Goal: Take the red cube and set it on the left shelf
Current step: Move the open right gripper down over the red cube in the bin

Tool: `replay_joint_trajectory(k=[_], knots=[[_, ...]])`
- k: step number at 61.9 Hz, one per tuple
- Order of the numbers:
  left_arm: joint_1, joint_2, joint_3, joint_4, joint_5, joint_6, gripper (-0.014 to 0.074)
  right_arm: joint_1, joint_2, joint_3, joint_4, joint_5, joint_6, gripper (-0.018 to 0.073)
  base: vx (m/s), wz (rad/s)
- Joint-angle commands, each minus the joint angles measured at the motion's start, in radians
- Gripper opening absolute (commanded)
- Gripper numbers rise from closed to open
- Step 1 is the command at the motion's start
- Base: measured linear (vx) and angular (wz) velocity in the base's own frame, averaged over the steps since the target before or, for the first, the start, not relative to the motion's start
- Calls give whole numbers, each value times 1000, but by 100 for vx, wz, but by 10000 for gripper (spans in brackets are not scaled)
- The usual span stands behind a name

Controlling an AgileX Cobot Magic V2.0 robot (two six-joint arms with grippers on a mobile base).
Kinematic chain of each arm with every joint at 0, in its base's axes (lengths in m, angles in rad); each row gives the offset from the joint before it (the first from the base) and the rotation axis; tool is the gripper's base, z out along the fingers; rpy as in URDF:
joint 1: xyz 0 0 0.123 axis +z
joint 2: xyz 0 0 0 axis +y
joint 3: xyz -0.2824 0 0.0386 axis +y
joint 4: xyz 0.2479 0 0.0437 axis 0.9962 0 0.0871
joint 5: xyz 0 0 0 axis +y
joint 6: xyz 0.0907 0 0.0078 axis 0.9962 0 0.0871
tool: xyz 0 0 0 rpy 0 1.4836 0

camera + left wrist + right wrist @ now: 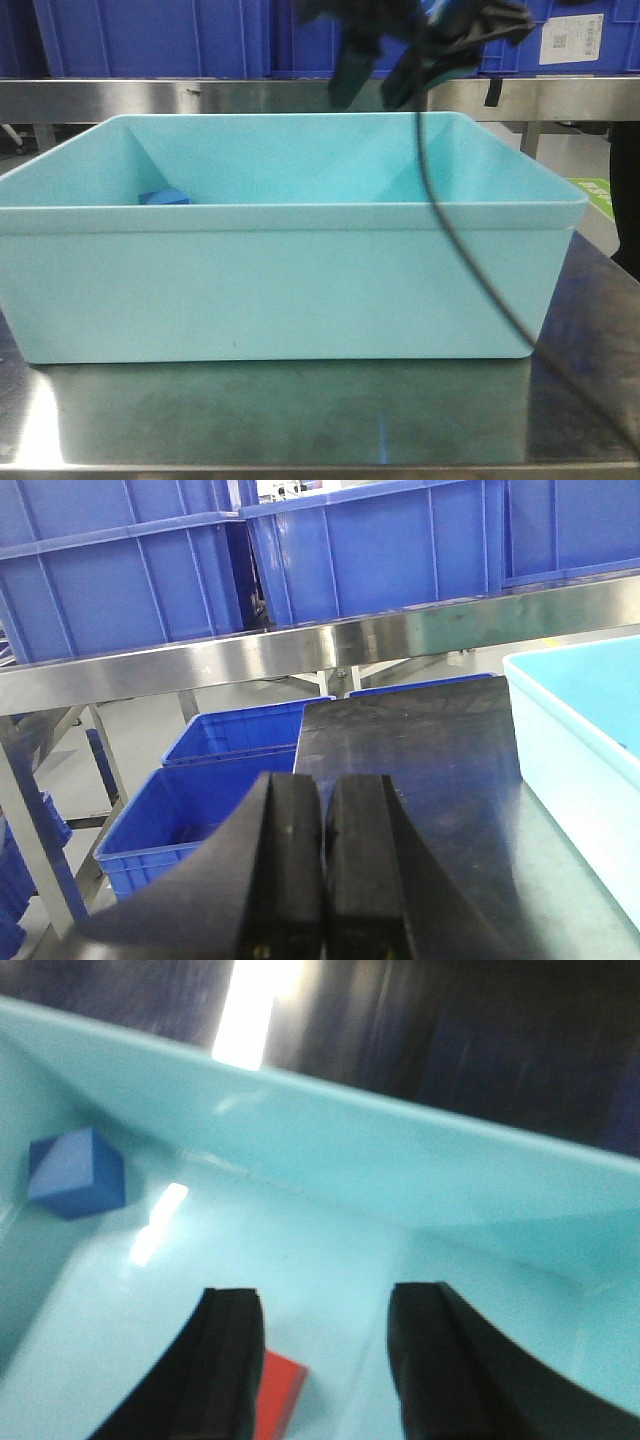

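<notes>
Now, left gripper (322, 860): fingers pressed together, nothing held, hanging left of the tub (570, 740) above the table (420, 760).
Shelf (300, 650): behind the tub; a steel rail with blue crates (380, 550) on it.
Blue cube (75, 1172): in the tub's left corner, well apart from the red one.
Red cube (278, 1395): on the tub floor, not yet gripped, half hidden by one finger of the right gripper.
Right gripper (325, 1360): wide open, empty, poised over the tub; the red cube lies off to one side of its gap.
Cable (421, 150): trails from the right arm across the tub's front.
Risk: descending on this line, a finger would likely land on the cube or shove it aside. The cable might catch the tub's rim on the lift.
</notes>
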Motion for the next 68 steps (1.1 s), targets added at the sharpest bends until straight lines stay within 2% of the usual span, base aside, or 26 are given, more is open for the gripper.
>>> replay_joint_trajectory(k=[1, 6, 26, 68], knots=[[-5, 4, 22, -5, -90, 1, 106, 33, 3, -75, -8, -18, -8, 470, 0, 0], [-5, 4, 22, -5, -90, 1, 106, 52, 35, -106, -8, 4, -8, 512, 0, 0], [-5, 4, 22, -5, -90, 1, 106, 85, 87, -163, -13, 153, -8, 511, 0, 0], [-5, 4, 22, -5, -90, 1, 106, 88, 87, -163, -11, 124, -8, 508, 0, 0]])
